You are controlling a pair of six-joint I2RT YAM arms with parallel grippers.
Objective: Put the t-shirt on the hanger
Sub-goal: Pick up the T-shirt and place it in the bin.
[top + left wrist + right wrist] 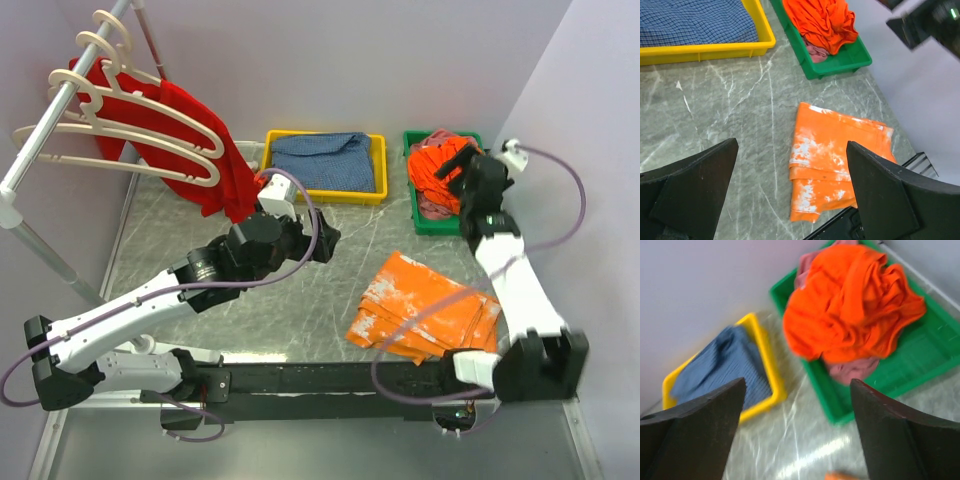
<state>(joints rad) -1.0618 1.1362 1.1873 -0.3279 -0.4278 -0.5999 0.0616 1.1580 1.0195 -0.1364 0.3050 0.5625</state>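
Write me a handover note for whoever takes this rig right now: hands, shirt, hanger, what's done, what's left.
Left hand: open, empty, over bare table mid-workspace, facing the smudged orange cloth.
Right hand: open, empty, held near the green tray and aimed at it.
T-shirt: crumpled in the green tray on top of a pinkish cloth, not gripped.
Hanger: bare cream ones hang on the rail at far left, and a darker red shirt hangs there too.
Done: nothing yet.
Left: grasp the t-shirt, lift it out, bring it to a hanger and dress it.
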